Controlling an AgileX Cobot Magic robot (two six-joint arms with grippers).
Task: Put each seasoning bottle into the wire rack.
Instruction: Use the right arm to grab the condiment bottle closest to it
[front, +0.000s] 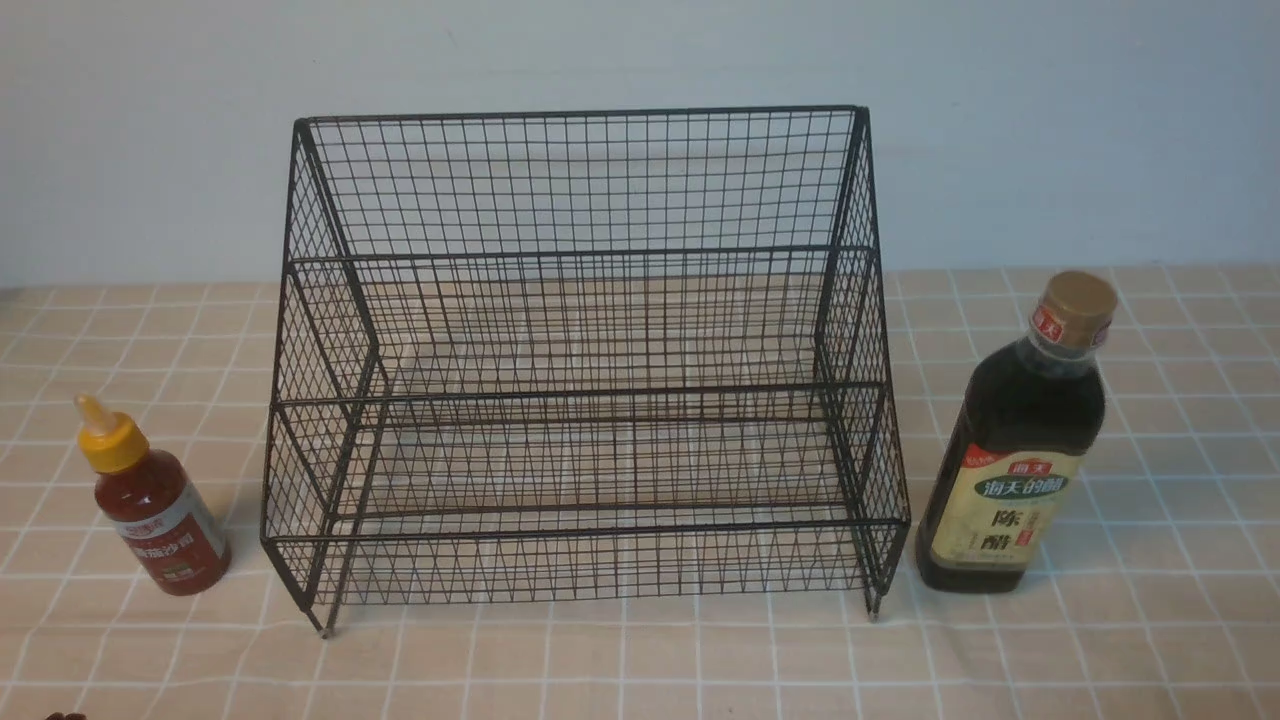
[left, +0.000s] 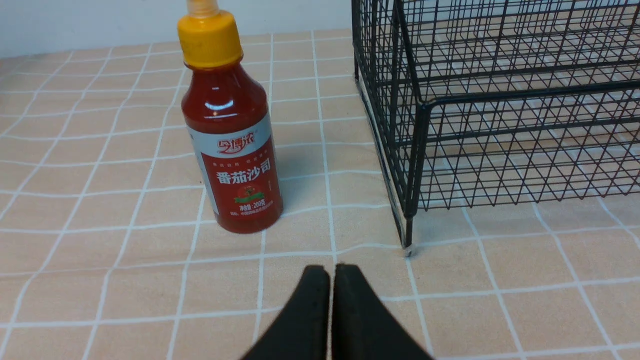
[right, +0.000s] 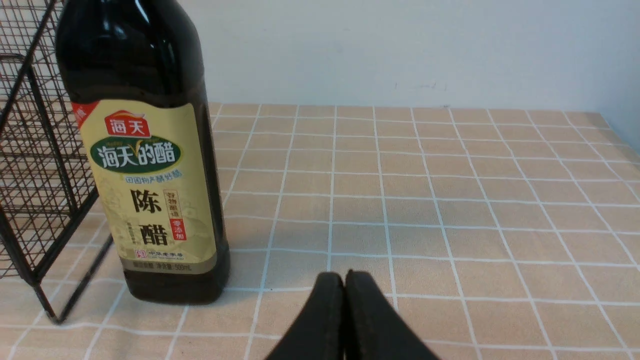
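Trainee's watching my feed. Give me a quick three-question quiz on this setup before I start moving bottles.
1. True or false: the red sauce bottle already stands inside the wire rack.
2. Multiple choice: the vinegar bottle stands A) beside the rack on the robot's left, B) beside the rack on the robot's right, C) on the rack's upper tier.
3. Fill in: the left gripper and the right gripper are both ____.

Key: 1 false; 2 B; 3 shut.
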